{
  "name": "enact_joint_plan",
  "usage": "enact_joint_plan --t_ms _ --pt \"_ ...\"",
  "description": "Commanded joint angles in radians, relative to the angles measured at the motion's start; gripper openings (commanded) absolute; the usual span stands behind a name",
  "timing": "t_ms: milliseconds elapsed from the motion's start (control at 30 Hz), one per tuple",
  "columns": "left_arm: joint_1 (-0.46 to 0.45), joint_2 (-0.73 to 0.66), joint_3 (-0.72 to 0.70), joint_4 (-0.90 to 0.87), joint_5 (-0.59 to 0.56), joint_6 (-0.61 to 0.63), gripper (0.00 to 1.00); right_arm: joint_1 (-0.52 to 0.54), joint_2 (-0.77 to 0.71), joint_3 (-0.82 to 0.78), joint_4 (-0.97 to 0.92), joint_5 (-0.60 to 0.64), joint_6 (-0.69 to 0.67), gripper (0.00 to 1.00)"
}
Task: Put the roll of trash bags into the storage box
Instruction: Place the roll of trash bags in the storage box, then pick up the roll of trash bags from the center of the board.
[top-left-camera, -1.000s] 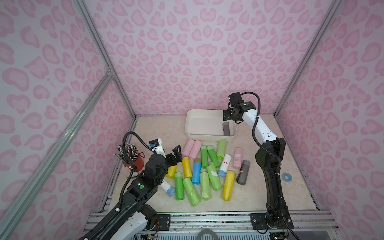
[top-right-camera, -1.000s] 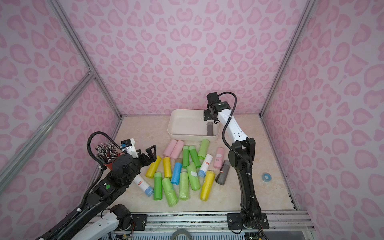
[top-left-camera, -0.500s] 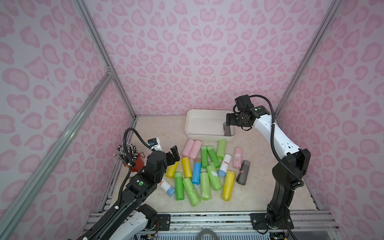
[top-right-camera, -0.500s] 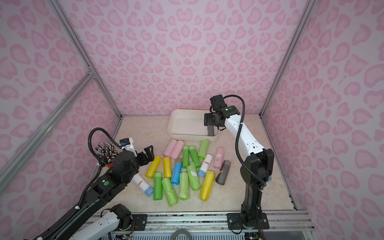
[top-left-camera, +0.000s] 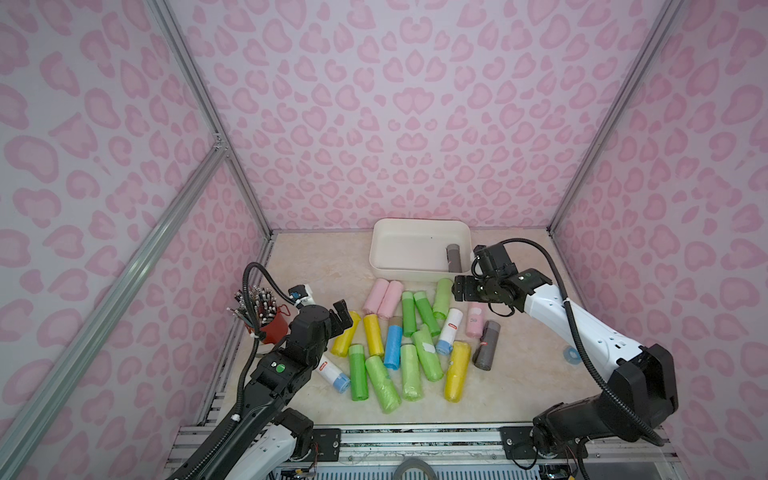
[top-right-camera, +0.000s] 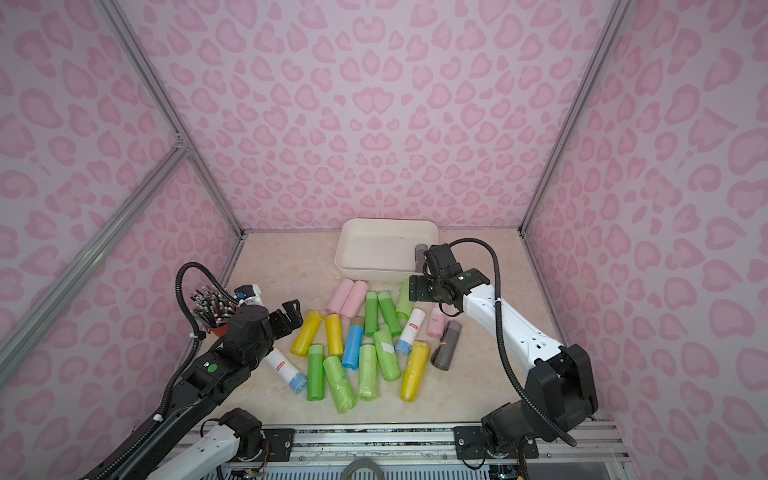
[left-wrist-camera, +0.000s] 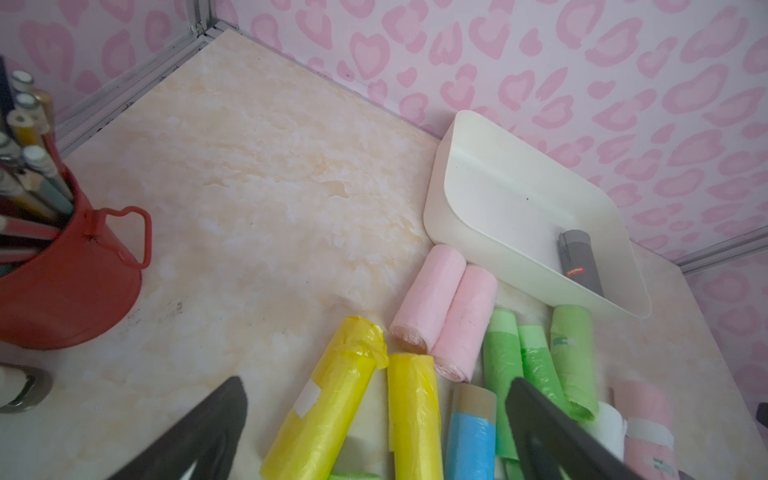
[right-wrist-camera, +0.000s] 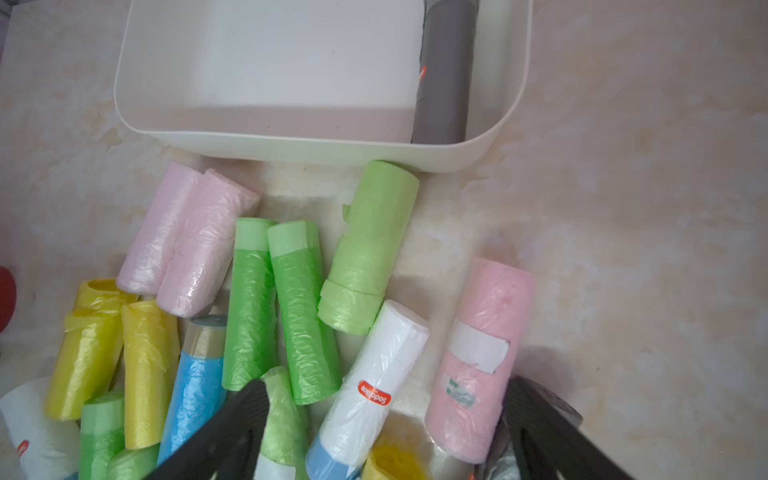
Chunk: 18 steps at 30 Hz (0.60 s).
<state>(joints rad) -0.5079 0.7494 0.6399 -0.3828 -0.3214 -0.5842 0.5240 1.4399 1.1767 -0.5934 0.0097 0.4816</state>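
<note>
My right end effector, open and empty, hangs nearest the light green roll lying just before the storage box, its long axis pointing at the box.

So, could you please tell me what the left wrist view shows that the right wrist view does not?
Only the left wrist view shows the pencils, the handle of the red cup and the pink patterned wall. Only the right wrist view shows the red logo on the white roll. Both show the storage box holding one grey roll, the two pink rolls side by side, the yellow rolls and the blue roll.
</note>
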Motion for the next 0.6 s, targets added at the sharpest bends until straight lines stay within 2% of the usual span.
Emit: enact_joint_plan --t_ms 0,400,567 --pt "0.002 0.020 0.001 -0.097 -0.007 -0.043 1.00 0.013 -0.027 -0.053 0.042 -0.026 0.009 0.90" --pt "-0.001 -0.020 -0.084 -0.185 0.048 -0.227 1.00 0.031 -0.071 -0.138 0.090 -0.118 0.009 0.90" --pt "-0.062 -0.022 -0.131 -0.167 0.045 -0.335 1.00 0.030 -0.069 -0.138 0.087 -0.145 -0.008 0.90"
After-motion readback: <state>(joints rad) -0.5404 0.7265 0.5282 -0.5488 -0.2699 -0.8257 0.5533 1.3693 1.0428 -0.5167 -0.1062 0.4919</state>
